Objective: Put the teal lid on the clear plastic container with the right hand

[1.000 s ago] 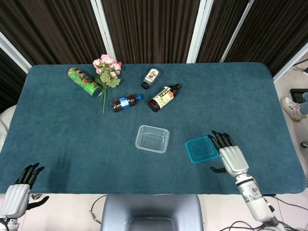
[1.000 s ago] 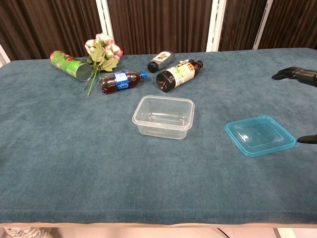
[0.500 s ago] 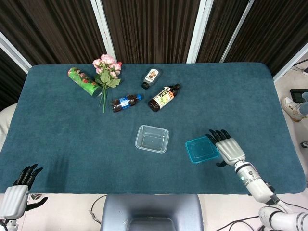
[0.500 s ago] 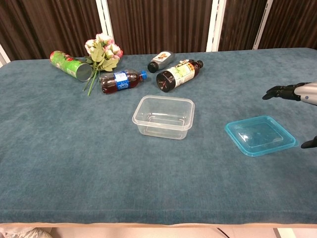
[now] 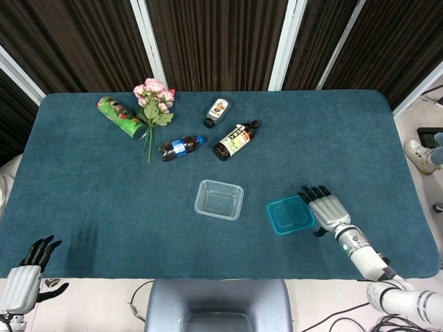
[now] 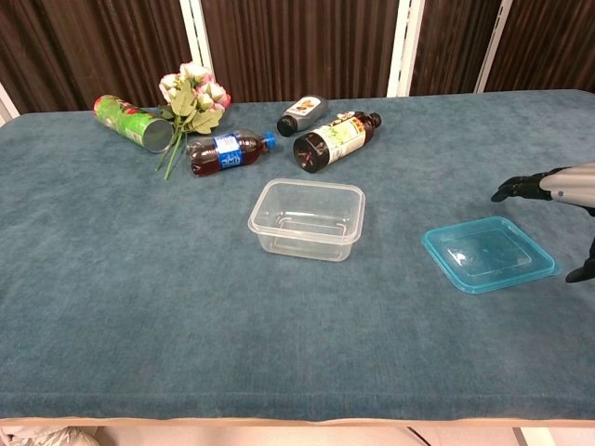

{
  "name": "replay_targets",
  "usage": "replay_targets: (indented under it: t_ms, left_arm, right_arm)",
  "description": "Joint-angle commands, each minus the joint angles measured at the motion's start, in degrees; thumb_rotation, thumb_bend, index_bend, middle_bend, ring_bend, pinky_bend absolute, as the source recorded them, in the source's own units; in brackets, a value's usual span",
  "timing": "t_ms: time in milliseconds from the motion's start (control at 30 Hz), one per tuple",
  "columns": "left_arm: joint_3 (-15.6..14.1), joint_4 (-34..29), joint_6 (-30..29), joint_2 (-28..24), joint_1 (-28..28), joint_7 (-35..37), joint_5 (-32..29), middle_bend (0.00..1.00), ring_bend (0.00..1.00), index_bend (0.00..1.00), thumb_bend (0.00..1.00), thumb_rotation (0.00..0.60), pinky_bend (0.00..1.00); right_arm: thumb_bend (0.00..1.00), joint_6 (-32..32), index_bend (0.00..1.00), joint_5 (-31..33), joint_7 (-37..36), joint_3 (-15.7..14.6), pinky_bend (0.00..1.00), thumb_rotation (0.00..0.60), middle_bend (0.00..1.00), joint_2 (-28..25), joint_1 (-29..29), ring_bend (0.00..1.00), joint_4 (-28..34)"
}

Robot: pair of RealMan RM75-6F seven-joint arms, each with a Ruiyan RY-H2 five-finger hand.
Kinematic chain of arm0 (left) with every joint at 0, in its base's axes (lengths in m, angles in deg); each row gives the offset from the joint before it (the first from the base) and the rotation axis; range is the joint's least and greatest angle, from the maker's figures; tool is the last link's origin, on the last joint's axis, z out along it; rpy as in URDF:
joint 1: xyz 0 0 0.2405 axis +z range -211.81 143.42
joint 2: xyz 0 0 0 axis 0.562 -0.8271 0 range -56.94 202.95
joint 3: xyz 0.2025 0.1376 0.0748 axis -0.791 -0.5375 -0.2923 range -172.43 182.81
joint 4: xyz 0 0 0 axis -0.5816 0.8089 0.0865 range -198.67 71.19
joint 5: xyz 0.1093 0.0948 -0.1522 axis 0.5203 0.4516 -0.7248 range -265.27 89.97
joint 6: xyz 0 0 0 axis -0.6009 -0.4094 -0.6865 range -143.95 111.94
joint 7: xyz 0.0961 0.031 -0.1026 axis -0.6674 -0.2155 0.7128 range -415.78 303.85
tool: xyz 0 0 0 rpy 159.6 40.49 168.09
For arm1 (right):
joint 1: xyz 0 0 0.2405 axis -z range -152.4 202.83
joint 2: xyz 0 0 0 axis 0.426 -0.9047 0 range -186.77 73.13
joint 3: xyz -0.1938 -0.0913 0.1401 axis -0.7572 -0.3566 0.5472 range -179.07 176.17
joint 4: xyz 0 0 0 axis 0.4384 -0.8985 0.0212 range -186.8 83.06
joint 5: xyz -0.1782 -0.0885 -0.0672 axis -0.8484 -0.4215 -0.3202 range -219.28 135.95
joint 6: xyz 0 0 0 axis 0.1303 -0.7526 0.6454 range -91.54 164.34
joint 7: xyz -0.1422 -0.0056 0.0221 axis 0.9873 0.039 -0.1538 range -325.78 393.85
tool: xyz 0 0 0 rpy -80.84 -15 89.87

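Head view shows my right hand (image 5: 328,209) just beside the right edge of the teal lid (image 5: 290,215), fingers spread and holding nothing — I keep it low at the lid's side because a flat lid on cloth gives me only its rim to take. The lid lies flat on the blue tablecloth (image 5: 104,200), a little apart from the clear plastic container (image 5: 219,199), which stands open side up to the left. I judge that the grasp is not yet made. My left hand (image 5: 24,280) hangs off the near table edge, fingers apart, empty — away from the work.
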State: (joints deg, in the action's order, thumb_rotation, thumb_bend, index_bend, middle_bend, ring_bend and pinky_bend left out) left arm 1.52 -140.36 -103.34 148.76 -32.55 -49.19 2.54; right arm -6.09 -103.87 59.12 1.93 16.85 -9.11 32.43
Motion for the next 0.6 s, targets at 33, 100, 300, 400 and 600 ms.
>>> replay_targets:
  t_ms: [33,100,300,400,600]
  left_arm:
    - [0.0,-0.04,-0.02,-0.04,0.0,-0.04,0.03,0.07,0.06,0.17,0.49,0.6,0.34]
    - [-0.02,-0.09,-0.06,-0.07,0.01,-0.08,0.1,0.07,0.06,0.17,0.49,0.6,0.34]
    - [-0.05,-0.22,-0.11,-0.18,0.05,-0.15,0.16,0.07,0.06,0.17,0.49,0.6,0.34]
    - [-0.08,-0.19,-0.12,-0.18,0.07,-0.15,0.21,0.07,0.06,0.17,0.49,0.6,0.34]
    - [-0.12,-0.05,0.12,-0.09,0.07,-0.02,0.1,0.07,0.06,0.17,0.49,0.6,0.34]
  right_arm:
    - [0.08,0.91,0.0,1.62,1.26,-0.34,0.0,0.6,0.0,0.68,-1.15,0.0,-0.62]
    - [0.08,1.35,0.0,2.7,1.96,-0.58,0.0,0.6,0.0,1.13,-1.83,0.0,-1.04]
    - [0.08,3.19,0.0,5.51,3.18,-1.42,0.0,0.6,0.0,2.3,-3.83,0.0,-2.18]
    - [0.08,3.57,0.0,6.47,3.66,-1.74,0.0,0.6,0.0,2.91,-4.74,0.0,-2.52]
    - [0.08,3.92,0.0,7.49,3.92,-2.08,0.0,0.6,0.0,3.73,-6.35,0.0,-2.7]
